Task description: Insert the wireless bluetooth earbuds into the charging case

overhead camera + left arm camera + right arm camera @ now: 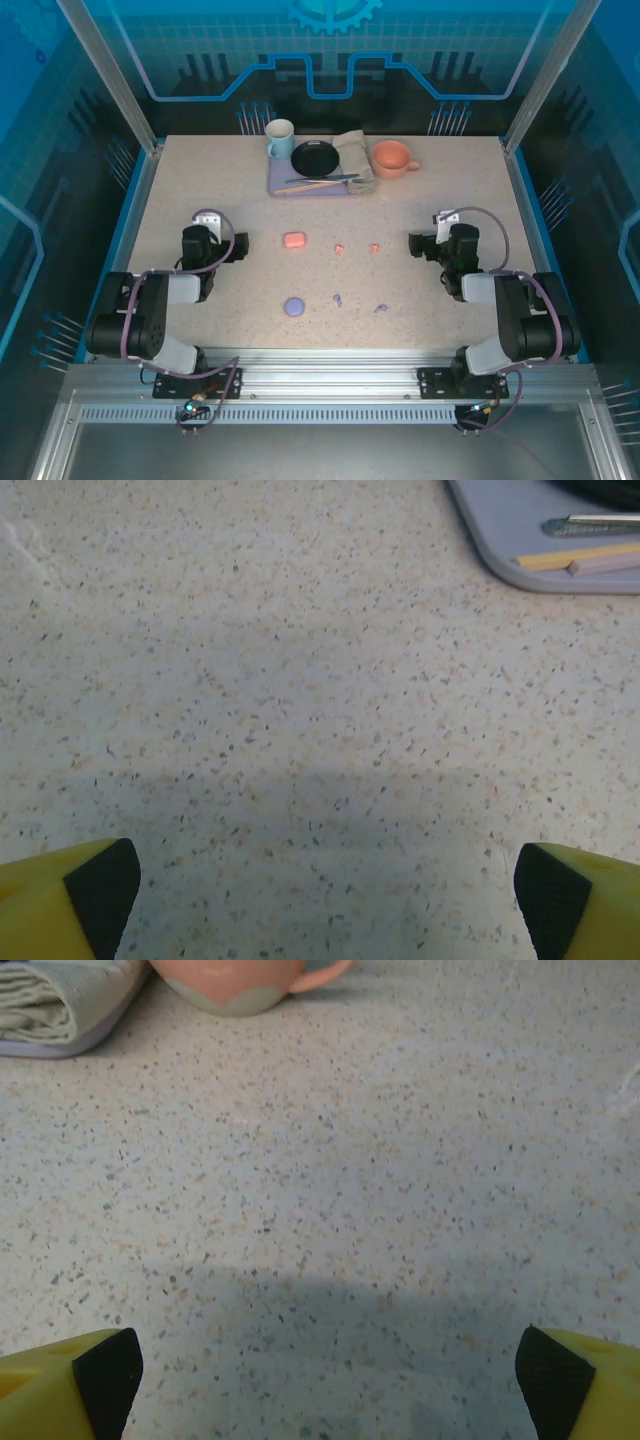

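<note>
Earbuds (340, 249) tiny blurs, tray (495, 530) cut off

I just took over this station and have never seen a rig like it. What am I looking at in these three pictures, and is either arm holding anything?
Two robot arms are bolted at the table's near edge, and each ends in a two-finger pincer. The wide picture looks down from above and behind them, with the left pincer on the left and the right pincer on the right. The other two pictures come from wrist cameras, and the yellow fingers in the bottom corners are that arm's own. Both pincers are open and empty. Between the arms lie a pink case, a purple case, pink earbuds and purple earbuds. At the far edge sits a tray with a mug, a black plate and a cloth, plus a salmon mug.
</note>
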### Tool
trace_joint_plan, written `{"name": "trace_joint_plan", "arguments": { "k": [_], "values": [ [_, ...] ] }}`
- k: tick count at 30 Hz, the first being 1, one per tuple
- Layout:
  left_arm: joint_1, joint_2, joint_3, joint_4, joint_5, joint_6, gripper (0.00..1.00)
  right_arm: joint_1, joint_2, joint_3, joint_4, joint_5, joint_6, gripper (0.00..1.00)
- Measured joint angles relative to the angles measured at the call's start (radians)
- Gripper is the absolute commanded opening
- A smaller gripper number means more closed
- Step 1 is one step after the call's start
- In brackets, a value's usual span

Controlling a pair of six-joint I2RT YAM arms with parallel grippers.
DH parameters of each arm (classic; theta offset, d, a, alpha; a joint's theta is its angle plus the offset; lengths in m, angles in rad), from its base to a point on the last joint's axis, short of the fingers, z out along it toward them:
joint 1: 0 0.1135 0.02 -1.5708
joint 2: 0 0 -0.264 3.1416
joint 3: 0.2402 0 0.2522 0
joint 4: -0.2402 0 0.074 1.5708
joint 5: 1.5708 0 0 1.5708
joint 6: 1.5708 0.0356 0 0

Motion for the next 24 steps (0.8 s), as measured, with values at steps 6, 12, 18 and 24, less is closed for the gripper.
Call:
{"name": "trace_joint_plan", "arguments": {
  "k": [6,12,18,24],
  "values": [
    [-0.003,0.007,0.004,0.033,0.004,0.000,0.99,0.006,0.002,0.003,0.035,-0.008,-0.008,1.00],
    [-0.006,0.008,0.005,0.054,0.011,-0.008,0.99,0.006,0.007,0.008,0.052,-0.009,-0.015,1.00],
    [-0.006,0.008,0.011,0.064,0.011,-0.021,0.99,0.006,0.007,0.016,0.063,-0.017,-0.015,1.00],
    [-0.006,0.008,0.016,0.071,0.011,-0.024,0.99,0.006,0.007,0.016,0.068,-0.033,-0.014,1.00]
  ]
}}
